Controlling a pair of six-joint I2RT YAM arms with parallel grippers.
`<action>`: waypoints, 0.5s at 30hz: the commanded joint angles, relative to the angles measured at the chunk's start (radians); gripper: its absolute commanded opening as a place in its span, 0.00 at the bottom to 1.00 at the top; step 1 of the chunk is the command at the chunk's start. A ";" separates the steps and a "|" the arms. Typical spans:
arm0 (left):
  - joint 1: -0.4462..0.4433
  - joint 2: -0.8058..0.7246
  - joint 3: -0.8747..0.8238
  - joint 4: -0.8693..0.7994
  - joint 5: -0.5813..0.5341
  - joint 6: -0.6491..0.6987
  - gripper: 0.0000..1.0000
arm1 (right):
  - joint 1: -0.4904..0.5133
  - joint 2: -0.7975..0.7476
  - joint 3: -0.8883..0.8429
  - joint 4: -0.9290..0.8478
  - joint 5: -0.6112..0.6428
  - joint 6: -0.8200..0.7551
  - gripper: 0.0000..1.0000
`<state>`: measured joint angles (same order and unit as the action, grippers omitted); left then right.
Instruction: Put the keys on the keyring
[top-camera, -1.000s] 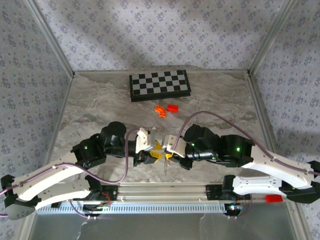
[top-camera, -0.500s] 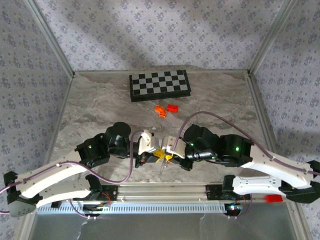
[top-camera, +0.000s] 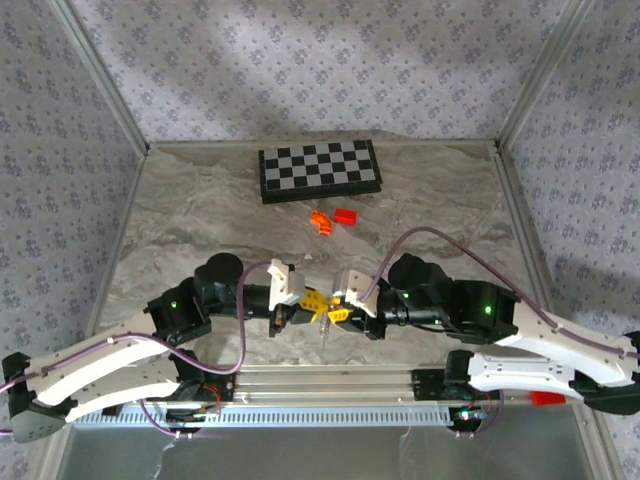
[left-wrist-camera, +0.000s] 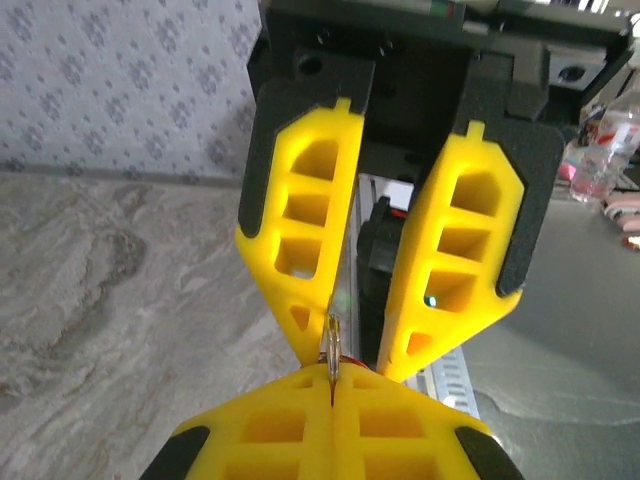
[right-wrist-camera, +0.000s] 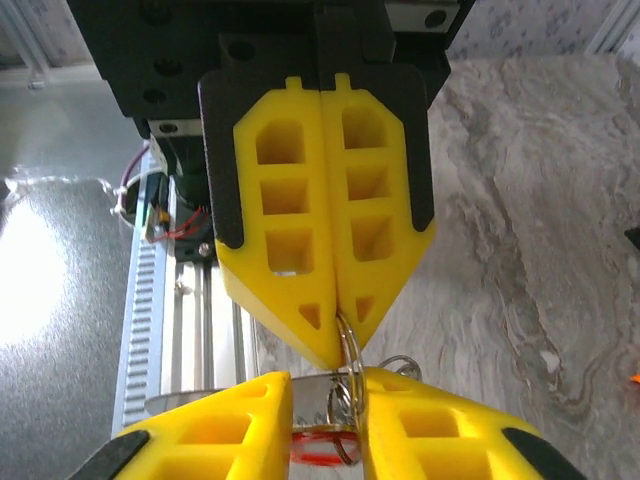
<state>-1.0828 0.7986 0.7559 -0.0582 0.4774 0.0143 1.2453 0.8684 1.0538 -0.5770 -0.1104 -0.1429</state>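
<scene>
The greatest risk was judged to lie with the key (right-wrist-camera: 318, 445). The right fingers (left-wrist-camera: 450, 325) were parted, with a clear gap seen between their tips in the upper half of the left wrist view. If the key was not fully threaded onto the wire, it could slide off and drop to the marbled surface (top-camera: 200, 210). The keyring (right-wrist-camera: 346, 345) was clamped only at one point of its thin wire by the left fingers (right-wrist-camera: 275, 288), which were pressed flat together. A floppy loop held that narrowly could swivel or slip out if it were tugged. A loop could also be snagged by a right finger being drawn back, and the ring dragged from the left grip.

In the right wrist view, the ring was seen emerging just below the clenched left tips at the centre of the frame. From there it ran down into the gap between the right fingers (right-wrist-camera: 390, 390) at the bottom centre. The red key was seen in that same gap, at the bottom edge, beside the wire loops. Whether either pad touched it could not be told. In the left wrist view the ring (left-wrist-camera: 331, 345) was seen edge-on, rising from the seam of the left fingers (left-wrist-camera: 290, 392) at the bottom centre. From above, the two sets of fingers were seen tip to tip at the lower centre, with a thin loop (top-camera: 326, 330) hanging just below them.
</scene>
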 joint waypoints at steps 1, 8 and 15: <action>-0.003 -0.037 -0.017 0.151 0.011 -0.041 0.00 | -0.002 -0.020 -0.035 0.131 -0.028 0.030 0.27; -0.003 -0.079 -0.064 0.266 0.062 -0.073 0.00 | -0.008 -0.096 -0.107 0.274 -0.063 0.028 0.26; -0.003 -0.073 -0.079 0.318 0.097 -0.098 0.00 | -0.010 -0.118 -0.127 0.302 -0.074 0.028 0.16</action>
<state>-1.0821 0.7357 0.6731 0.1692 0.5339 -0.0628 1.2385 0.7589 0.9371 -0.3195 -0.1669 -0.1223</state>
